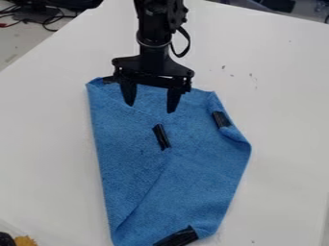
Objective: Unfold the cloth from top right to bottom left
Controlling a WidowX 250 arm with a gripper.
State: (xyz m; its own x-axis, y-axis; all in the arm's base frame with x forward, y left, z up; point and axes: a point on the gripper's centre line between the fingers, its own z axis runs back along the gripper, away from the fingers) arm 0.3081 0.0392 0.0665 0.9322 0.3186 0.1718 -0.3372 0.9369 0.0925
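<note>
At top ctr. of view, a black two-finger gripper (151,106) w/ fingers (173,100) spread apart, pointing down over the upper part of a textured blue fabric cloth (122,153), partly folded; contact btwn. fingertips & fabric hard to tell. Most of the cloth below the fingers, twd. btm. of view, w/ a diagonal fold line at lower L. Short black strips on it: one (161,137) just below the fingers, another (221,119) nr. the R edge, a third (177,238) at btm. Beneath, a smooth white tabletop (289,144) w/ small dark specks at upper R. Beyond, at upper L, tangled black cables (48,21) on a pale floor (19,41).
</note>
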